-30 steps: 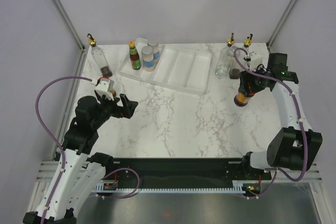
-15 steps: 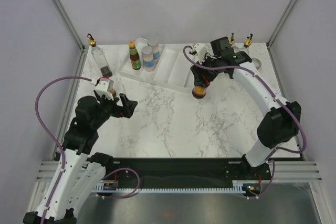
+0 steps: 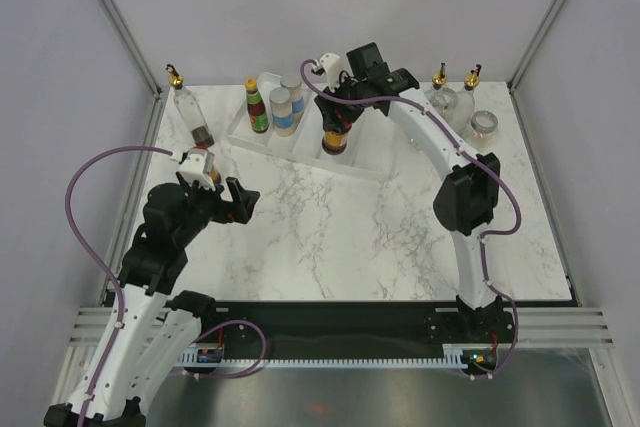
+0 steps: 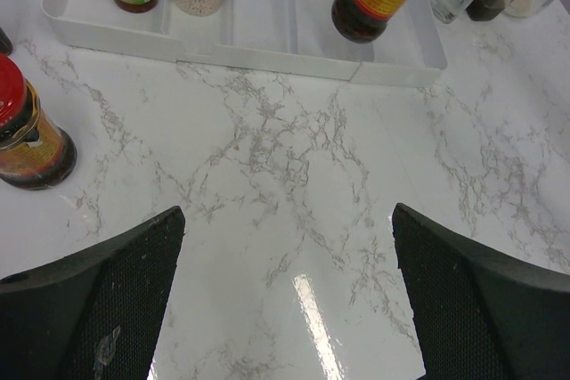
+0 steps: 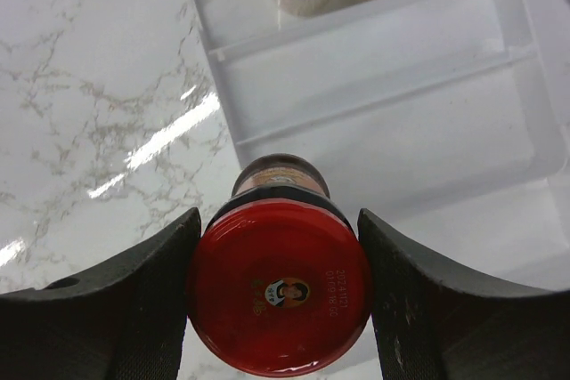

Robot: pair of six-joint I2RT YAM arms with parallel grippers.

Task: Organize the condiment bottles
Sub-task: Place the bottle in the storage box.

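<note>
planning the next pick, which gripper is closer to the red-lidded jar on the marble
Left. The left gripper stands open beside the red-lidded jar; the right gripper is at the tray, gripping a second jar.

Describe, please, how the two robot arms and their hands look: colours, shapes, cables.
The left arm and the right arm have white tubular links with black joints. A purple cable loops along each. The left hand and the right hand are black, each with two broad fingers whose inner faces have a fine mesh texture.
</note>
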